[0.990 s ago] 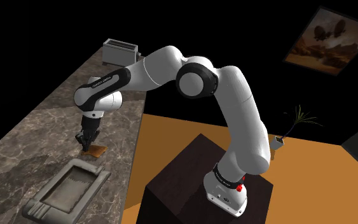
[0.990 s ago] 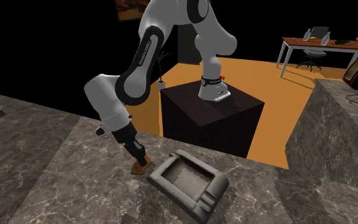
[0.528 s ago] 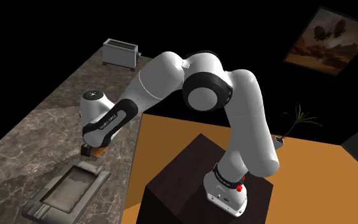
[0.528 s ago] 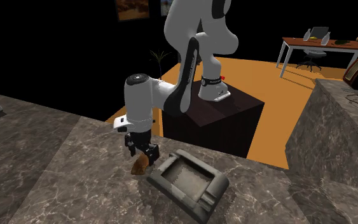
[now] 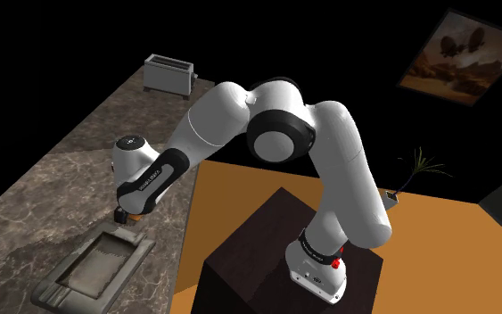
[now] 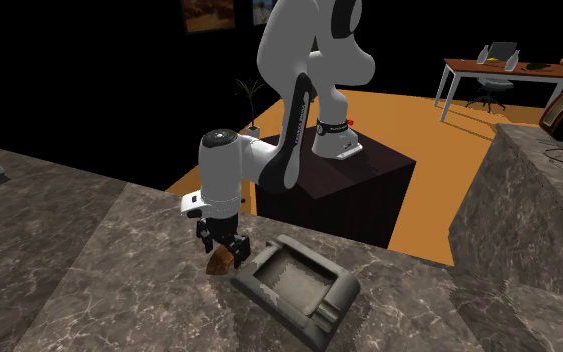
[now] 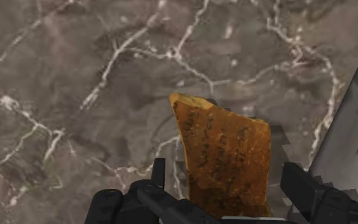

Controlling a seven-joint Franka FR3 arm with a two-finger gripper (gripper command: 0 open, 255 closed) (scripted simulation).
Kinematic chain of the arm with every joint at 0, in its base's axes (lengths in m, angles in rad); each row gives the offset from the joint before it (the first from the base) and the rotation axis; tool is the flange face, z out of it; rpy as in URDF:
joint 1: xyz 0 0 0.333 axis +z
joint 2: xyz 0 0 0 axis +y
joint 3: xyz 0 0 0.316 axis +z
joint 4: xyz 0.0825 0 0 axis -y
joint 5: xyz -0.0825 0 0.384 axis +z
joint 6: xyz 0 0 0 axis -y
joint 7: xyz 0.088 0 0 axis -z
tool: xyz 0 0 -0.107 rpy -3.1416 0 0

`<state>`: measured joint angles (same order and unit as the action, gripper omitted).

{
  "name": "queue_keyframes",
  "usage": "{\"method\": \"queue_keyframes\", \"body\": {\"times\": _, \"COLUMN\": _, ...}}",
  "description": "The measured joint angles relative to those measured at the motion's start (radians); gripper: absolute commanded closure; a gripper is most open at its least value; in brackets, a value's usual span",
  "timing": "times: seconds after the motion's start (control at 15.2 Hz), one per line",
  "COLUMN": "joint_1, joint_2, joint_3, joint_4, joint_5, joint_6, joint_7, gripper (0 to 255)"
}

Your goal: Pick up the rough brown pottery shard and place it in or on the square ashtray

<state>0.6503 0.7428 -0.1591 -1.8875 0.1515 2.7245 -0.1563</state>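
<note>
The brown pottery shard [image 7: 225, 162] lies flat on the dark marbled counter [image 7: 75, 76], a rough orange-brown slab. My black gripper [image 7: 225, 191] points straight down over it, open, one finger on each side and neither pressing it. In the second exterior view the gripper [image 6: 221, 243] stands just above the shard [image 6: 219, 264], right beside the square grey ashtray [image 6: 341, 292]. From the shoulder view the forearm covers most of the gripper [image 5: 124, 214], with the ashtray [image 5: 69, 260] just in front of it. The ashtray's grey wall [image 7: 355, 127] rises close beside one finger.
A grey metal box [image 5: 168, 73] stands at the counter's far end. The counter edge drops to an orange floor [image 5: 436, 259] beside the dark stand [image 5: 258, 250]. A second marbled counter [image 6: 529, 210] and a desk with a chair [image 6: 489, 85] lie farther off.
The gripper went from shut to open. The wrist swung from a slant to upright and came down so the fingers straddle the shard, which has not moved.
</note>
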Motion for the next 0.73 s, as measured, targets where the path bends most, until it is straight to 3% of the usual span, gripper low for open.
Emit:
{"method": "queue_keyframes", "body": {"times": 0.2, "joint_1": 0.000, "joint_2": 0.000, "joint_3": 0.000, "joint_4": 0.000, "joint_5": 0.000, "joint_6": 0.001, "joint_7": 0.000, "gripper": 0}}
{"method": "queue_keyframes", "body": {"times": 0.26, "joint_1": 0.000, "joint_2": 0.000, "joint_3": 0.000, "joint_4": 0.000, "joint_5": 0.000, "joint_6": 0.001, "joint_7": 0.000, "gripper": 255}}
{"method": "queue_keyframes", "body": {"times": 0.73, "joint_1": 0.000, "joint_2": 0.000, "joint_3": 0.000, "joint_4": 0.000, "joint_5": 0.000, "joint_6": 0.001, "joint_7": 0.000, "gripper": 255}}
